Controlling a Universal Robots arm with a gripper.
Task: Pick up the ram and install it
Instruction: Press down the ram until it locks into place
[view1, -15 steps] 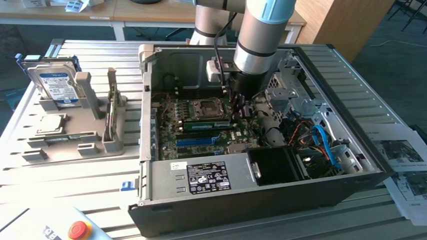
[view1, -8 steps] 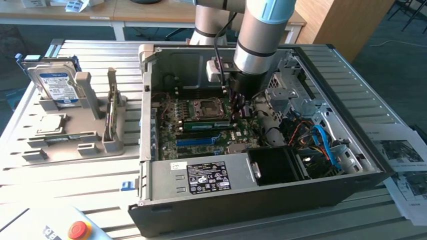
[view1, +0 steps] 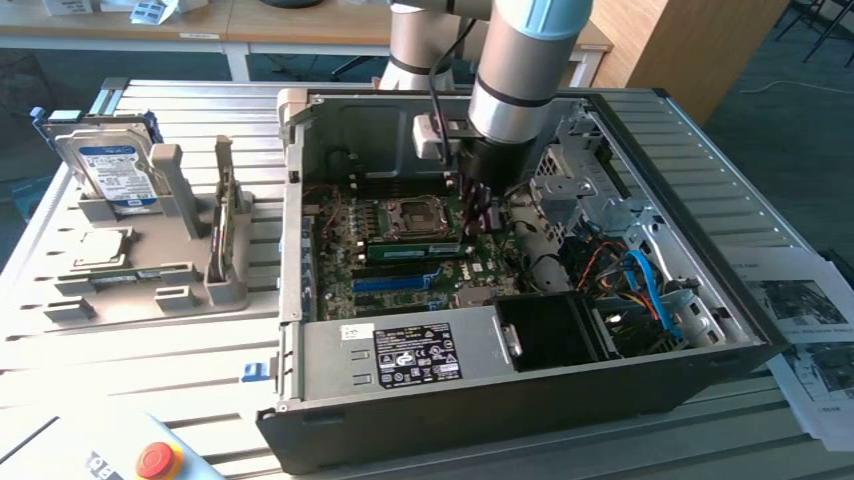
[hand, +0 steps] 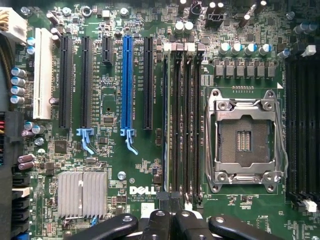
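The ram (view1: 407, 250) is a thin green stick standing on edge in a memory slot of the motherboard, beside the processor socket (view1: 414, 215), inside the open computer case (view1: 287, 300). The wrist view looks straight down on the ram (hand: 167, 125), which shows edge-on as a narrow line in the slot farthest from the socket (hand: 245, 135). My gripper (view1: 478, 228) reaches down into the case at the stick's end toward the exterior view's right. The gripper (hand: 170, 202) is shut, its black fingertips (hand: 162, 217) pressed together right over that end of the stick.
A grey holder (view1: 174, 290) at the exterior view's left carries a hard drive (view1: 114, 170) and a square silver chip (view1: 100, 248). Drive cages and blue cables (view1: 641, 275) crowd the case's right side. A blue expansion slot (hand: 127, 85) and heatsink (hand: 82, 192) lie beside the memory slots.
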